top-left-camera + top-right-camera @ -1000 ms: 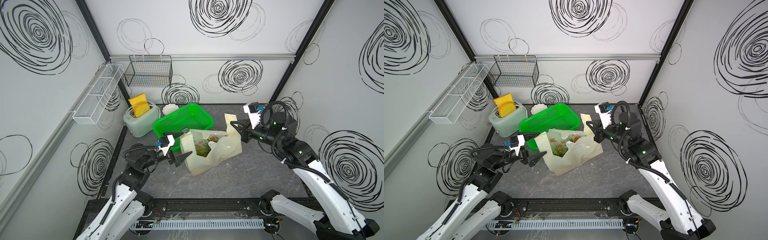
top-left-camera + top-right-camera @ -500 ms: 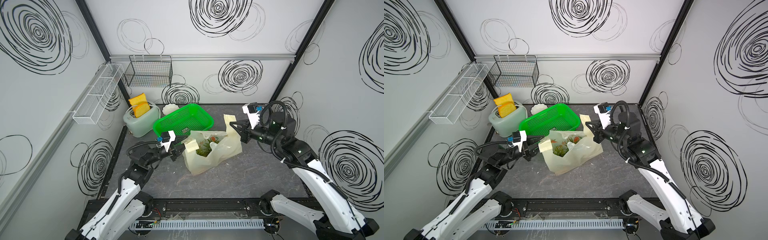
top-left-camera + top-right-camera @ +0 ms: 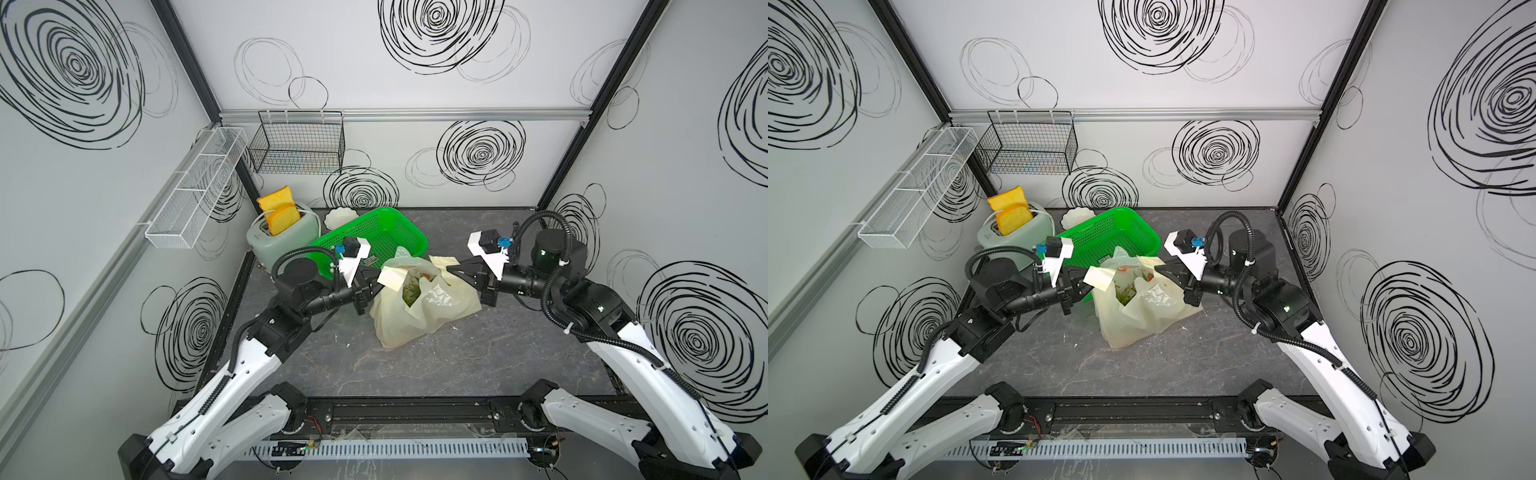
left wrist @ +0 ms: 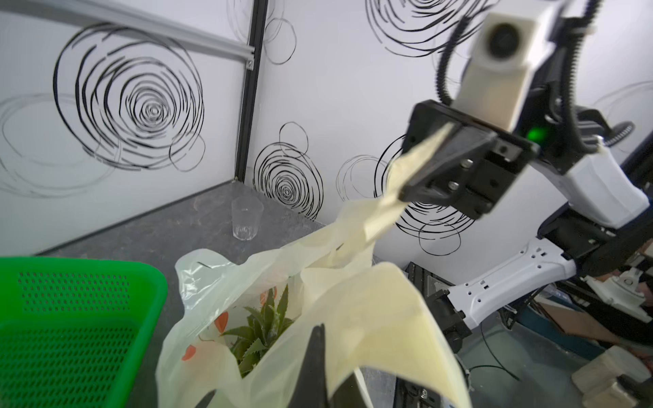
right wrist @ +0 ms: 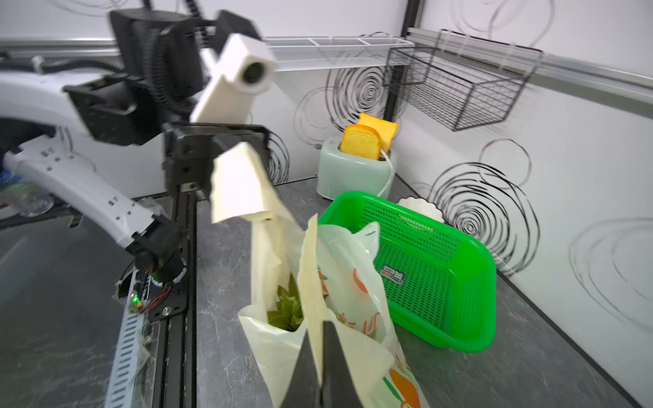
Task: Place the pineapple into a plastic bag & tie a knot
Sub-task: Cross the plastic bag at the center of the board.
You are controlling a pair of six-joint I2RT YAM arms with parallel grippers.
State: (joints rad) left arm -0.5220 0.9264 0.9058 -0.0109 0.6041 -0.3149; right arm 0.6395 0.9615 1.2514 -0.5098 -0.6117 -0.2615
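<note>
The pale yellow plastic bag point(image 3: 419, 311) point(image 3: 1142, 316) stands open in the middle of the table. The pineapple is inside it, and only its green leaves point(image 4: 261, 332) point(image 5: 286, 311) show. My left gripper point(image 3: 375, 279) point(image 4: 323, 339) is shut on the bag's left handle strip point(image 3: 390, 276), whose loose end folds over it. My right gripper point(image 3: 452, 270) point(image 5: 319, 330) is shut on the bag's right handle strip point(image 5: 311, 268), pulled taut. The two handles are held apart at the bag's mouth. No knot is in view.
A green basket point(image 3: 374, 232) sits right behind the bag, touching it. Behind that stand a mint toaster with bread point(image 3: 278, 237) and a white dish point(image 3: 340, 216). A clear cup point(image 4: 246, 219) stands at the back right corner. Wire baskets point(image 3: 299, 145) hang on the walls.
My left gripper was open beside the bag, then moved in and shut on the left handle strip, lifting it. The right gripper kept its hold and shifted a little inward.
</note>
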